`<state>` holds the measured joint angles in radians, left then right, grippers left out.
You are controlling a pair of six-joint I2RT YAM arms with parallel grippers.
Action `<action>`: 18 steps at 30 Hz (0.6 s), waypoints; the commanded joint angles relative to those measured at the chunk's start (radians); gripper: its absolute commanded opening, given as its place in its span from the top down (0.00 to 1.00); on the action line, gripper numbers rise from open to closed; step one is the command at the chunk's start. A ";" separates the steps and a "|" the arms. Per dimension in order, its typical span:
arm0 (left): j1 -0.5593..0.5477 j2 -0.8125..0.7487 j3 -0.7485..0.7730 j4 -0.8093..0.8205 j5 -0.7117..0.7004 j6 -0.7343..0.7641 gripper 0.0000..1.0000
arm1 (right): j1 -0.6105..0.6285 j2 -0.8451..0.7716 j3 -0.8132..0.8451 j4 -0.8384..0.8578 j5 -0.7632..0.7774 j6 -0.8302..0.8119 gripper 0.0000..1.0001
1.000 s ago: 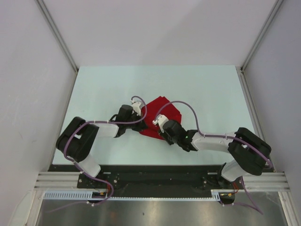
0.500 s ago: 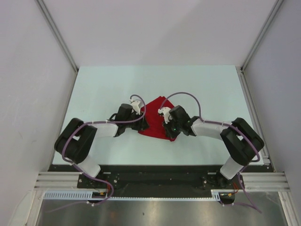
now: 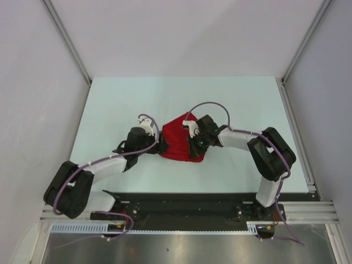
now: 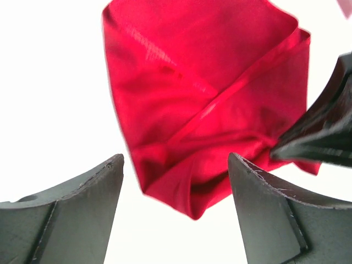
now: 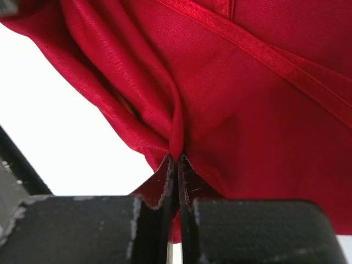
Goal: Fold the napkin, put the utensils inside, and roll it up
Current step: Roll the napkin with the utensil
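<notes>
The red napkin [image 3: 179, 142] lies bunched and partly folded in the middle of the table. My right gripper [image 5: 176, 159] is shut on a pinched fold of the napkin [image 5: 236, 99] at the cloth's right side [image 3: 193, 144]. My left gripper [image 4: 176, 170] stands open just off the napkin's left corner [image 4: 192, 110], with nothing between its fingers; in the top view the left gripper [image 3: 159, 146] sits beside the cloth's left edge. No utensils show in any view.
The pale table [image 3: 110, 104] is bounded by white walls, with metal posts at the back corners [image 3: 283, 81]. The black base rail [image 3: 181, 201] runs along the near edge. The right gripper's finger [image 4: 324, 132] shows at the right of the left wrist view.
My left gripper let go of the napkin's left edge, opened and drew back left. My right gripper moved down a little on the cloth and shut on a fold, shifting the napkin.
</notes>
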<state>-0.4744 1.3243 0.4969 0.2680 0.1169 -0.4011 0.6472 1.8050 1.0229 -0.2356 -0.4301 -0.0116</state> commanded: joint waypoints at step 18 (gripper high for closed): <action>0.007 0.081 -0.020 0.089 -0.033 0.031 0.30 | -0.073 0.168 0.049 -0.099 -0.084 0.007 1.00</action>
<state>-0.4744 1.3949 0.4358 0.3294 0.1238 -0.3836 0.5720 1.8977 1.0973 -0.2962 -0.6056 0.0193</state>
